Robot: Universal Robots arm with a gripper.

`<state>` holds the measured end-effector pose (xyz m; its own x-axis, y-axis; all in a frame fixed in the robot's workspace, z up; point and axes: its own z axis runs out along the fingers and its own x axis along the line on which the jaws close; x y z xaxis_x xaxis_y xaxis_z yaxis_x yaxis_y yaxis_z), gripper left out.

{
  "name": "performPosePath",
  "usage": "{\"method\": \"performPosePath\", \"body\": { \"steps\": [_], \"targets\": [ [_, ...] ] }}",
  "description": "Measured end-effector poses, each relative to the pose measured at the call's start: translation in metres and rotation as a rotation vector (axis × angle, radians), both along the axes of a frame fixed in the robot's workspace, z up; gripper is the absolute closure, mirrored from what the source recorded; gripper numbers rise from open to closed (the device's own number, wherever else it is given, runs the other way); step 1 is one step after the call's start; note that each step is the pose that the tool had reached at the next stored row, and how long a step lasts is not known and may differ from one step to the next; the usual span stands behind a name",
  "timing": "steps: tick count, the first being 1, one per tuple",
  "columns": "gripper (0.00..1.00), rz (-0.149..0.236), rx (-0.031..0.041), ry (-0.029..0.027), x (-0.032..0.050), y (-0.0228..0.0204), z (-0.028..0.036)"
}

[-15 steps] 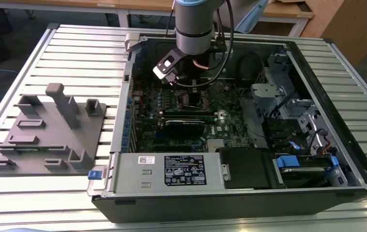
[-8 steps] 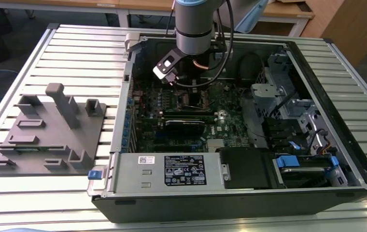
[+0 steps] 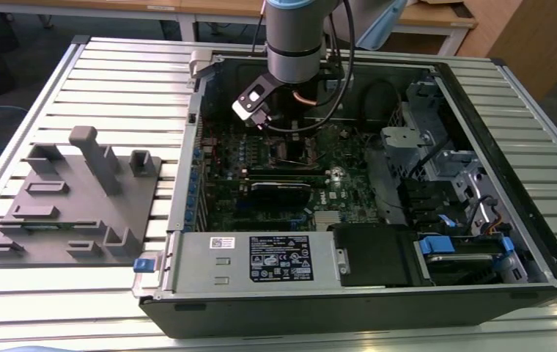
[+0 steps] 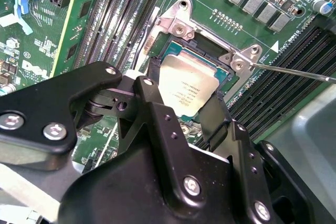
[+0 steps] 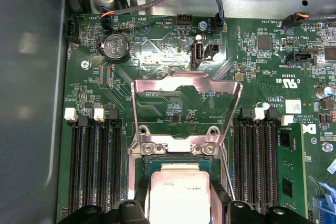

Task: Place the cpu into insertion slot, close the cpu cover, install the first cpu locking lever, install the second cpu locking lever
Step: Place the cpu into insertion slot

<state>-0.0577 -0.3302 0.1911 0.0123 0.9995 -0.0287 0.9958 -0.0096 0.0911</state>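
Claw (image 4: 185, 92) is clamped on the cpu (image 4: 191, 82), right at the slot (image 3: 293, 150), 12 o'clock from the power supply (image 3: 259, 258) in the exterior view. Cover (image 5: 152, 83) is flipped up.

The arm (image 3: 293, 33) points straight down, its gripper (image 4: 184, 98) seemingly clamping the cpu (image 4: 190, 80).

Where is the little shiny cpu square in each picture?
Exterior view: too small to pick out; look at the insertion slot, just below the arm.
Second wrist view: the cpu is at the insertion slot, between the memory slots.
First wrist view: the cpu is next to the hinge of the open cpu cover.
Shared landmark: the insertion slot.
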Motion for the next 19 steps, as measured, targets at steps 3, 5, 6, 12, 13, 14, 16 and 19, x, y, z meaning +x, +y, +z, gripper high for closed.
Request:
{"method": "performPosePath", "body": {
  "steps": [3,5,6,12,13,14,16,19],
  "targets": [
    [0.46,0.000,0.0000,0.0000,0.0000,0.0000,0.0000],
    [0.46,0.000,0.0000,0.0000,0.0000,0.0000,0.0000],
    [0.46,0.000,0.0000,0.0000,0.0000,0.0000,0.0000],
    [0.46,0.000,-0.0001,0.0000,0.0000,0.0000,-0.0001],
    [0.46,0.000,0.0000,0.0000,0.0000,0.0000,-0.0001],
    [0.46,0.000,0.0000,0.0000,0.0000,0.0000,-0.0001],
    [0.46,0.000,0.0000,0.0000,0.0000,0.0000,-0.0004],
    [0.46,0.000,0.0000,0.0000,0.0000,0.0000,-0.0004]
  ]
}}
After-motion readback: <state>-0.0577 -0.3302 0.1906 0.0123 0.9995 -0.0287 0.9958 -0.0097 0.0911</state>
